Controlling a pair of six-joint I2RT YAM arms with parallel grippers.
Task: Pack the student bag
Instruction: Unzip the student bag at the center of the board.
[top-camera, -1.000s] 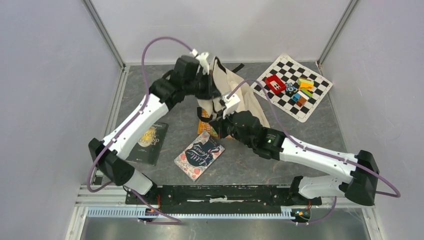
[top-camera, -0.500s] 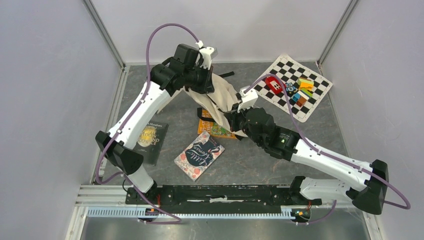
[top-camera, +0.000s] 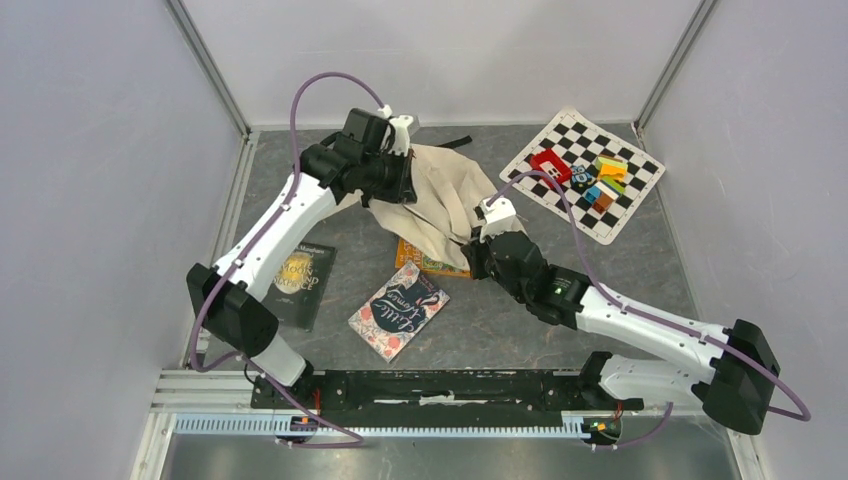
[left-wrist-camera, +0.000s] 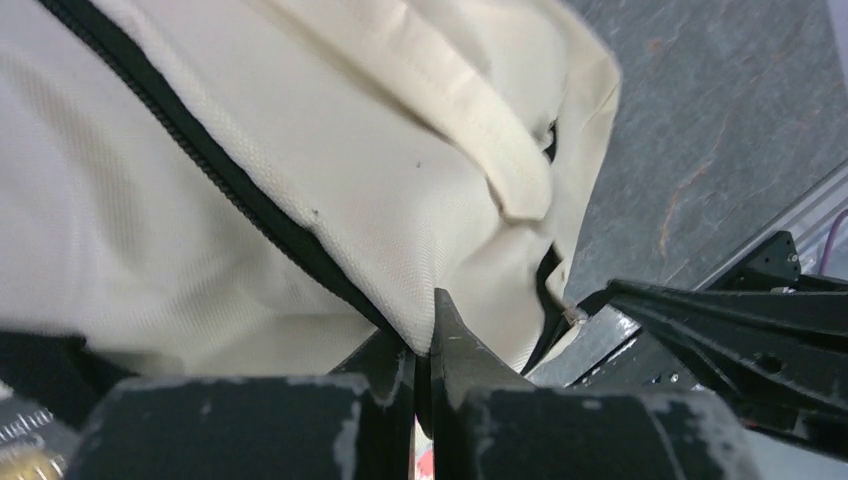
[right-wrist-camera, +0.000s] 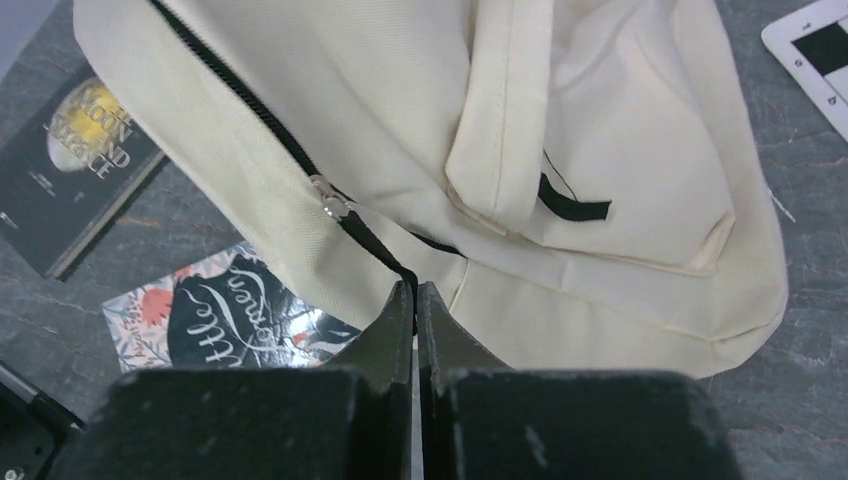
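Far left, a dark book (top-camera: 300, 285) lies flat near the left edge of the table (top-camera: 265, 175), tucked beside your left arm. Left gripper (left-wrist-camera: 424, 345): jaws pinched almost together on the cream fabric of the student bag (top-camera: 445, 190), right at its black zipper (left-wrist-camera: 200, 160). The bag is mid-table toward the back, stretched between both grippers. It looks lifted off the surface, but that's hard to confirm from above. Its lower edge overlaps an orange book (top-camera: 428, 264). A floral book (top-camera: 398, 309) lies just beside that one, nearer the arm bases, apart from the bag. Right gripper (right-wrist-camera: 415, 300): jaws tight on the bag's zipper seam, just below the metal pull (right-wrist-camera: 330, 207). Right of it, bare grey tabletop runs up to the checkered mat (top-camera: 610, 225) with toy blocks (top-camera: 603, 180) at the back-right corner.
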